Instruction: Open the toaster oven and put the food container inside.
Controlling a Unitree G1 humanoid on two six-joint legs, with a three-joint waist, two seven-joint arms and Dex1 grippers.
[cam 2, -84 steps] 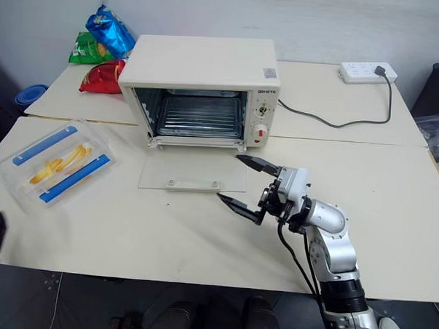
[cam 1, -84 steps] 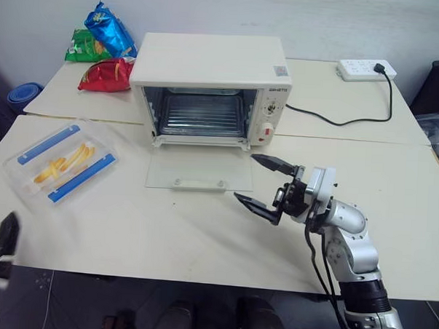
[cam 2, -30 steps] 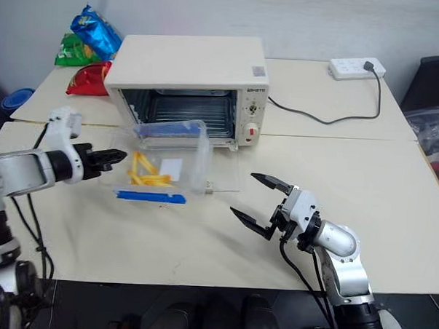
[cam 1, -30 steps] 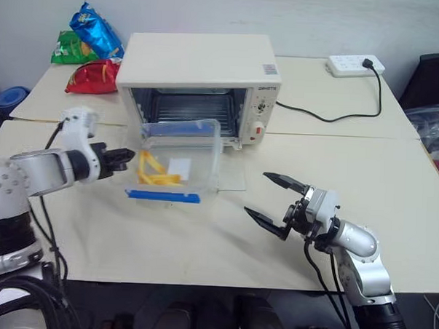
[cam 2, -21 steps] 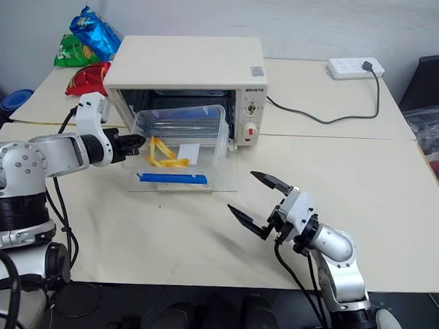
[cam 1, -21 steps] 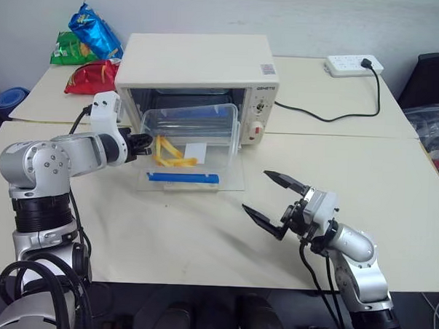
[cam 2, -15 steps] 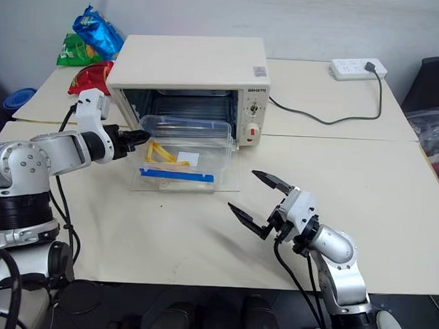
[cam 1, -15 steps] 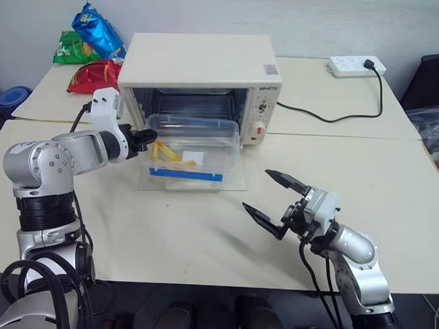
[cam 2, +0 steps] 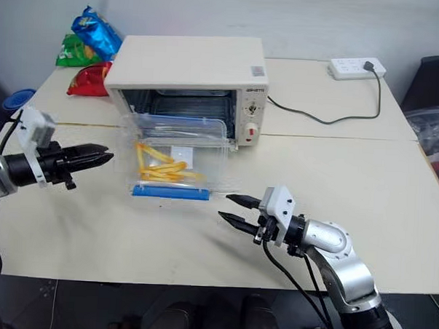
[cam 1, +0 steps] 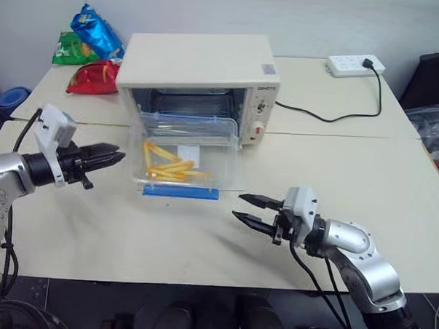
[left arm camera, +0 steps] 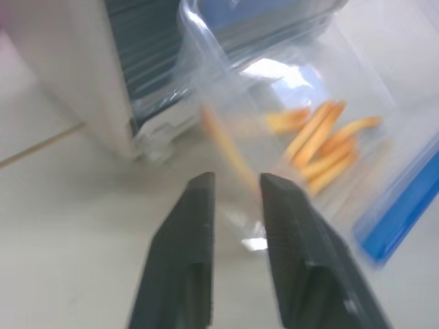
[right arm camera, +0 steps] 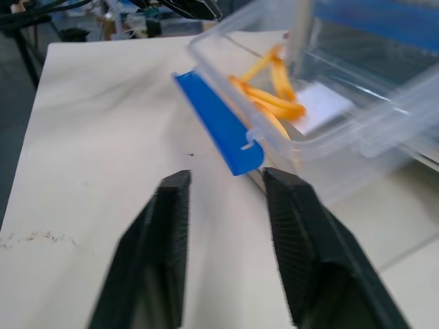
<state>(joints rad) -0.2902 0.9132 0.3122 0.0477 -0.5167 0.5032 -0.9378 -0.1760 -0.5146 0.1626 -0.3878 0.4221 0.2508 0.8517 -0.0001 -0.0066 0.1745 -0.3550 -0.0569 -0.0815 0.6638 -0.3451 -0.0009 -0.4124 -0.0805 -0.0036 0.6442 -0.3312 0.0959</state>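
The food container (cam 1: 182, 160), a clear rectangular plastic box with blue clip strips and yellow fries inside, sat on the oven's lowered glass door, its far edge at the oven mouth. The toaster oven (cam 1: 200, 75), a cream-white box with knobs and a red button, stood open. The left gripper (cam 1: 112, 157), fingers slightly open and pinching nothing, hung apart from the container. The right gripper (cam 1: 245, 211), narrowly spread and empty, pointed toward it. Snack bags (cam 1: 90, 41) lay beside the oven; a power strip (cam 1: 356, 65) lay to its right.
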